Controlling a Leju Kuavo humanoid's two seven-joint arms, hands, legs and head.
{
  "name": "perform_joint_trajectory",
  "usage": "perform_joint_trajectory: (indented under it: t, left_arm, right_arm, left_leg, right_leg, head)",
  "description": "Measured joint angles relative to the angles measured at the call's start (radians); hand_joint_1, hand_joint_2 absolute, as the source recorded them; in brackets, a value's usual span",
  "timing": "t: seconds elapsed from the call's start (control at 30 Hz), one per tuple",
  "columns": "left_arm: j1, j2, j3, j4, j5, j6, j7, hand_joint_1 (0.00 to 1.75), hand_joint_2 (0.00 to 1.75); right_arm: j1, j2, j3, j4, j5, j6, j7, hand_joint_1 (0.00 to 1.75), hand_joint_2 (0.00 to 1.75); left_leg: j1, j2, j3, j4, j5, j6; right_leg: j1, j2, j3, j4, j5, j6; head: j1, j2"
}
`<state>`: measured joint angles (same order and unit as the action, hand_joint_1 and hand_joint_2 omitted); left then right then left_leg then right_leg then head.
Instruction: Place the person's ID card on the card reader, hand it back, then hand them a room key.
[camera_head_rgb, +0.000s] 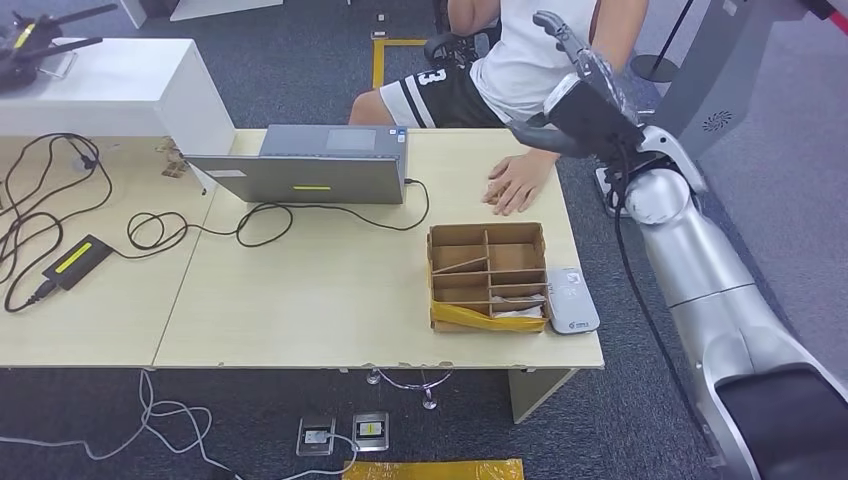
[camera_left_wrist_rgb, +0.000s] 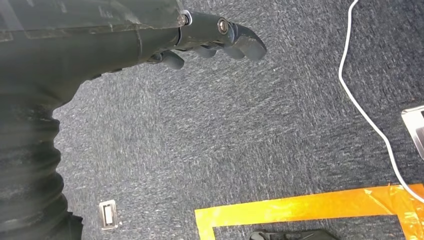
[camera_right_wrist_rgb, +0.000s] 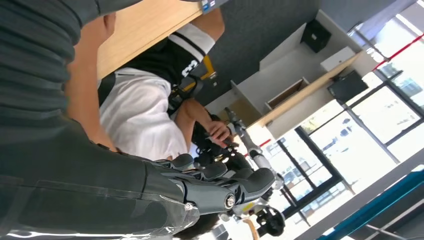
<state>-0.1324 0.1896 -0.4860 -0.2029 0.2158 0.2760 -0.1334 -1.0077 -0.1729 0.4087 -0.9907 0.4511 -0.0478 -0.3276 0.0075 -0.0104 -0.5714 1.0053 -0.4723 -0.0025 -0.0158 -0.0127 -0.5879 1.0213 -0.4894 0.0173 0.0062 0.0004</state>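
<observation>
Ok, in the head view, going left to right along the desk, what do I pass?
Black power adapter → grey laptop → cardboard divider box → white card reader. The person's hand rests flat on the desk beyond the box.
</observation>
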Motion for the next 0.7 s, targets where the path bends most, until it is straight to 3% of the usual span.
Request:
perform_joint_trajectory:
  t: [0.37,0.53,0.7]
  left_arm:
    - [0.001,-0.003,-0.001,0.0,0.012,0.02,0.002,0.0,1.75]
    - [0.001,-0.003,-0.001,0.0,0.02,0.026,0.009,0.0,1.75]
    - [0.001,-0.004,-0.001,0.0,0.024,0.026,0.011,0.0,1.75]
  right_arm:
    - [0.245,-0.045,0.035,-0.375,-0.038,0.069,0.086,0.0,1.75]
    - [0.371,-0.057,0.05,-0.476,-0.029,0.091,0.113,0.0,1.75]
    - [0.418,-0.066,0.069,-0.513,0.0,0.103,0.129,0.0,1.75]
  left_leg:
    - [0.0,0.0,0.0,0.0,0.0,0.0]
    - [0.0,0.001,0.0,0.0,-0.001,-0.001]
    - [0.0,0.002,0.001,0.0,-0.001,-0.001]
  right_leg:
    - [0.0,0.0,0.0,0.0,0.0,0.0]
    - [0.0,0.002,0.0,0.0,0.0,0.0]
    - [0.0,0.002,0.0,0.0,0.0,0.0]
  head:
    - [0.0,0.0]
    - [0.0,0.0]
    - [0.0,0.0]
